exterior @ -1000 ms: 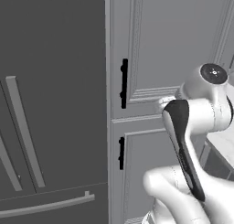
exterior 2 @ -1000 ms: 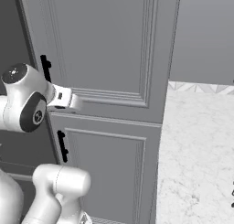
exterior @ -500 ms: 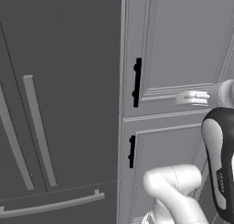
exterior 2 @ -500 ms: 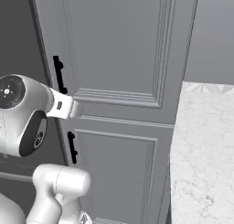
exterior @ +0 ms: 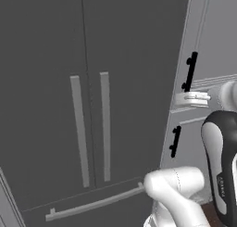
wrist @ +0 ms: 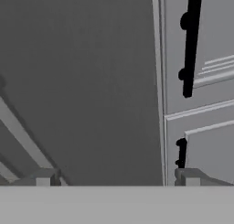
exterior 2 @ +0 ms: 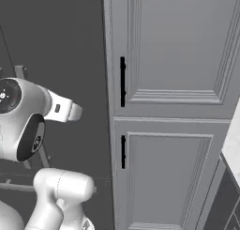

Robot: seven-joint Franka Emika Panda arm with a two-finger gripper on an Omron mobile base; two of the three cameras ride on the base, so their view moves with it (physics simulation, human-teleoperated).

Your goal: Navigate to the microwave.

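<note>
A tall dark grey double-door fridge (exterior: 88, 105) with two long pale grey vertical handles (exterior: 105, 126) fills the room from 9 to 12 o'clock in the left base view, a horizontal drawer bar (exterior: 95, 204) low at 7 o'clock. At 2 o'clock stands a light grey panelled cabinet (exterior 2: 178, 107) (two stacked doors), each with a short black bar handle (exterior 2: 123, 81). A sliver of pale marbled counter (exterior 2: 232, 151) shows at 3 o'clock in the right base view. No microwave is in sight. The gripper (wrist: 114, 178) faces the fridge-cabinet seam, jaws spread wide, grasping nothing.
</note>
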